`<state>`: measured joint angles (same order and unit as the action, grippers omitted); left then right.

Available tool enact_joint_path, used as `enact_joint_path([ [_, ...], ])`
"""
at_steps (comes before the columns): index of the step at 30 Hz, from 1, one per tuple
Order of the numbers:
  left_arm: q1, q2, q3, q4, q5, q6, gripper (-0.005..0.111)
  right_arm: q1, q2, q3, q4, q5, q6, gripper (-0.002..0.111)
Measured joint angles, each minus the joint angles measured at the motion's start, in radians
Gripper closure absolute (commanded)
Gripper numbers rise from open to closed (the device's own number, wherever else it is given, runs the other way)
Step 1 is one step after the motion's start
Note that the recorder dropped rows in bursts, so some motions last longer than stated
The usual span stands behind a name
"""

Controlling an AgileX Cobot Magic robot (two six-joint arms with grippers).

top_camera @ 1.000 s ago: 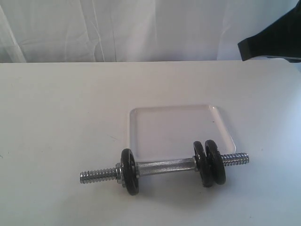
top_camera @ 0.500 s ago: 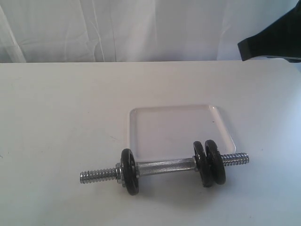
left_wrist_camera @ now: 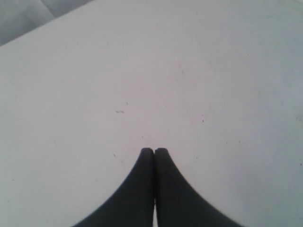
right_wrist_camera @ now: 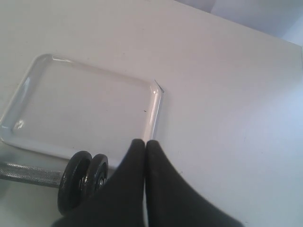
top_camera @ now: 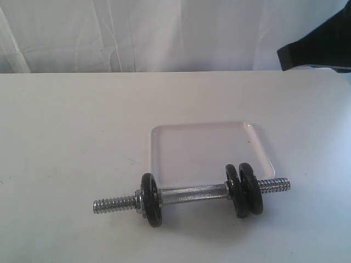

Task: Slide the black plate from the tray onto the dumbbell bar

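The chrome dumbbell bar [top_camera: 192,194] lies on the table in front of the white tray [top_camera: 155,153], which holds nothing. Two black plates [top_camera: 245,190] sit side by side on the bar's right end and a third black plate [top_camera: 151,200] on its left end. In the right wrist view the tray [right_wrist_camera: 155,118], the bar [right_wrist_camera: 28,174] and the two plates [right_wrist_camera: 81,182] show beside my shut right gripper [right_wrist_camera: 145,142], which hangs clear of them. My left gripper [left_wrist_camera: 154,150] is shut over bare table, holding nothing.
A white cloth backdrop hangs behind the table. Part of a black arm [top_camera: 318,46] shows at the upper right of the exterior view. Bare white table [top_camera: 71,120] spreads around the tray.
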<state>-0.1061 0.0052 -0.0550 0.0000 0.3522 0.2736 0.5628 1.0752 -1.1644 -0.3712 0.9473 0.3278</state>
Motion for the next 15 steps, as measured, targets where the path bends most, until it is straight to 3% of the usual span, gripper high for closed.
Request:
enact_joint_path([
  [7,0.0,0.0,0.05,-0.01,-0.11,-0.078,0.107,0.0,0.0,0.0,0.0,0.0,0.0,0.108],
  [15,0.0,0.0,0.05,-0.011,-0.116,-0.241,0.107,0.0,0.0,0.0,0.0,0.0,0.0,0.108],
])
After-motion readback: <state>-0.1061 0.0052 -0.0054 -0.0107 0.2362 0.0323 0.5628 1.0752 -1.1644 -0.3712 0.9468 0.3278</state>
